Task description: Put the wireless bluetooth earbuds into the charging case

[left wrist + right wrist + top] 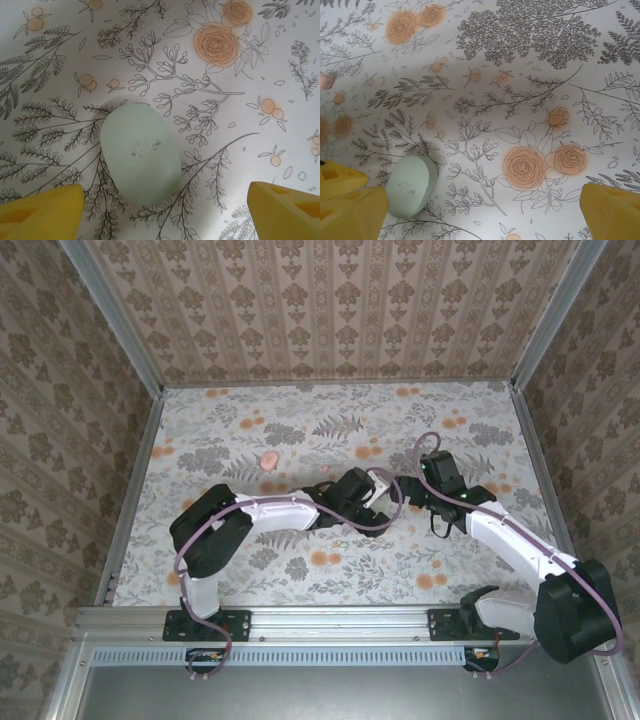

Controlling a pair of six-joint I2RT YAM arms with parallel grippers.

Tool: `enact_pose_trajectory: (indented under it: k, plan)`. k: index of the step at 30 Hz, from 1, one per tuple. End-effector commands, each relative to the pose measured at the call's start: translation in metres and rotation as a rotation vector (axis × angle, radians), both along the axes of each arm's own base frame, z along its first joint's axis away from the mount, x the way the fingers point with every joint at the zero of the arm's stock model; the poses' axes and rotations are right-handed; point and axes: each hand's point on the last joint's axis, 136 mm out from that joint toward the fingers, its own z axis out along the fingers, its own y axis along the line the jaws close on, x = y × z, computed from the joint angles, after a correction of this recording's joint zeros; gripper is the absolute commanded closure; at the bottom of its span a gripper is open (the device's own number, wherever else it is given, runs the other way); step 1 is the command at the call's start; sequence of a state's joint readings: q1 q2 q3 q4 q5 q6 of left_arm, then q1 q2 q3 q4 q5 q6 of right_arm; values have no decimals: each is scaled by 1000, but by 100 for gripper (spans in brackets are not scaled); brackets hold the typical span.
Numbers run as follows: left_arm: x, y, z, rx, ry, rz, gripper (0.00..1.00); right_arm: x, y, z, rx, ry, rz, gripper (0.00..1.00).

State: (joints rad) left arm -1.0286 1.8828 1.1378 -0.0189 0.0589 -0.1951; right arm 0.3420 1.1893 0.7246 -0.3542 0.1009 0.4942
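A pale green oval charging case point(141, 152) lies shut on the flowered floor. My left gripper point(162, 215) hangs open above it; its yellow fingertips point(40, 210) flank the case's near end without touching it. My right gripper point(480, 215) is open too, with nothing between its fingers, and the same case point(410, 186) lies just inside its left fingertip point(350, 210). In the top view both grippers point(378, 488) point(412, 488) meet nose to nose mid-table and cover the case. The earbuds are out of view.
A small pink rounded piece point(269, 461) lies left of and beyond the grippers, also at the right wrist view's left edge point(326, 81); I cannot tell what it is. Papered walls point(330, 310) and metal rails point(130, 490) enclose the floor.
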Motion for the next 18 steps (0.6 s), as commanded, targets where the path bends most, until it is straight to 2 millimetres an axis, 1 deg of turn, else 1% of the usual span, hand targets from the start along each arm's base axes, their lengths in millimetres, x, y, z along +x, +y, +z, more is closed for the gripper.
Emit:
enact_pose_trajectory:
  k: [1,8,11,13,15,17,18]
  plan:
    - [-2,-3,-12,33,41,11,17,-3,1,-4,15,40,-13,0]
    - [1,-6,-26,62,96,-6,20,-3,-6,-4,75,70,-64,0]
    - [3,-3,-31,85,112,6,25,-5,-10,-4,95,78,-82,0]
    - [6,1,-35,94,124,25,31,-7,-13,-4,103,84,-95,0]
    - [8,4,-35,95,134,41,36,-9,-15,-4,107,89,-100,0]
    - [9,8,-32,85,134,53,37,-11,-17,-3,114,89,-109,0]
    - [10,9,-28,71,129,56,35,-14,-18,-4,117,93,-114,0]
